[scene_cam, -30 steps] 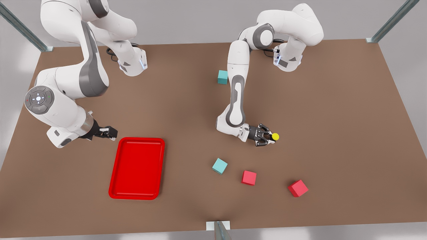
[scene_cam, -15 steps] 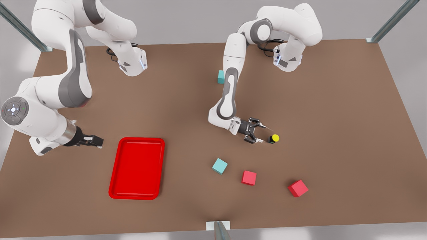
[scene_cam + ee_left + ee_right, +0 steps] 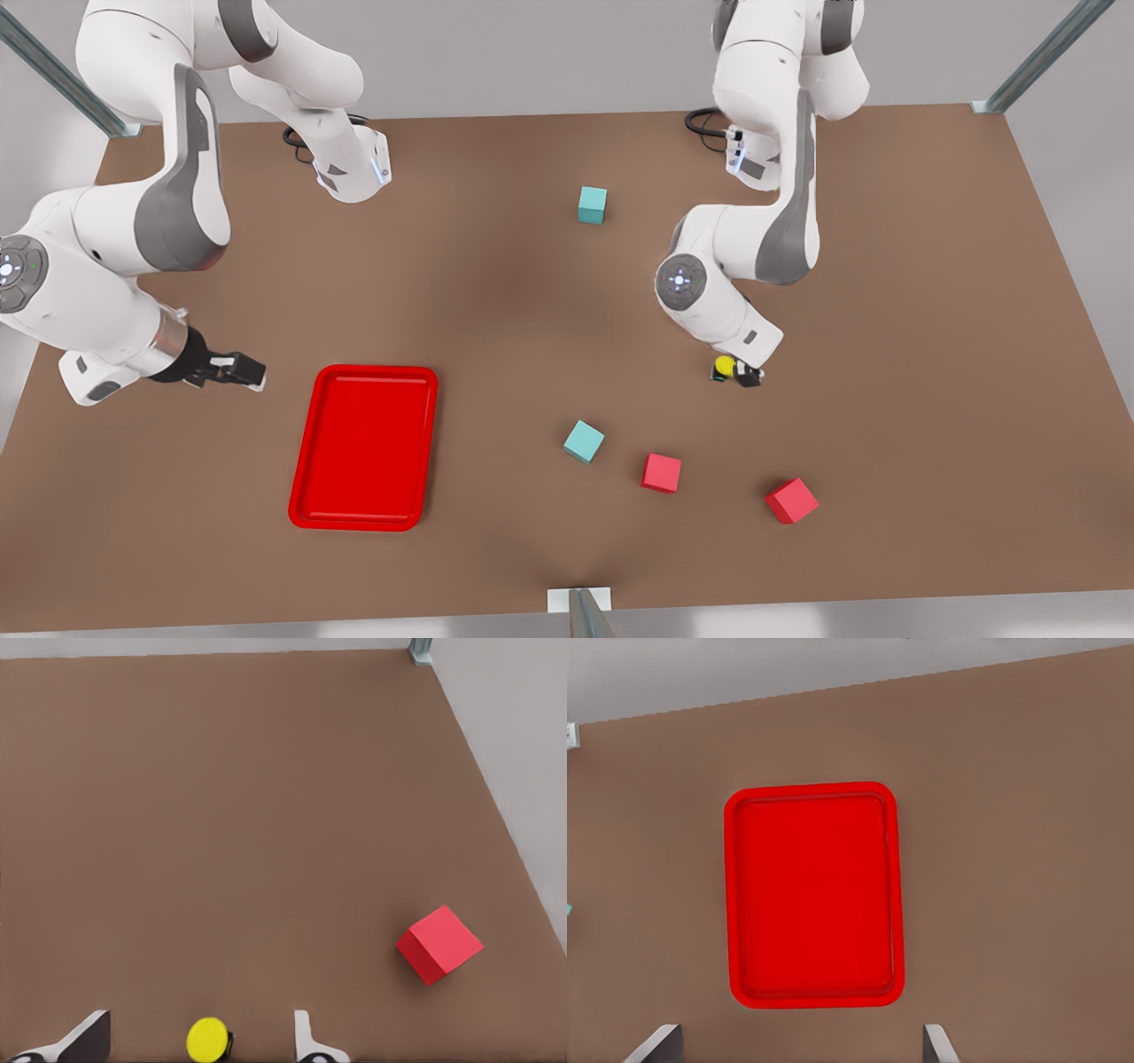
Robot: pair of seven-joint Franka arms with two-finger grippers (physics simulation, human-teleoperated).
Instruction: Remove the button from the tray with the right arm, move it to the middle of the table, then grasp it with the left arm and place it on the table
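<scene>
Button: stands on the bench, out of the tray, towards the front view's right of centre; yellow cap up, dark body under it.
Handling (judged): small, light and rigid. The round cap looks smooth and likely to slip. The boxy body has flat sides, and those are the faces to pinch, low down. The cap is best left alone, since it may depress.
Near cubes: two red cubes and a teal cube lie nearer the front edge, all well apart from the button.
Tray: towards the front view's left, near the front edge; nothing lies in it.
Left end effector: directly over the button, pointing down. In the left wrist view its fingers stand wide apart with the button between them, touching neither.
Left arm: folded steeply, elbow raised, wrist well above the bench.
Right end effector: high above the bench, just beside the tray on the front view's left; fingers spread, holding nothing.
Right arm: waits there, forearm sloping down towards the tray.
Far cube: one teal cube lies towards the back, near the arm bases.
Task state (judged): the button appears to be set down and released already.
</scene>
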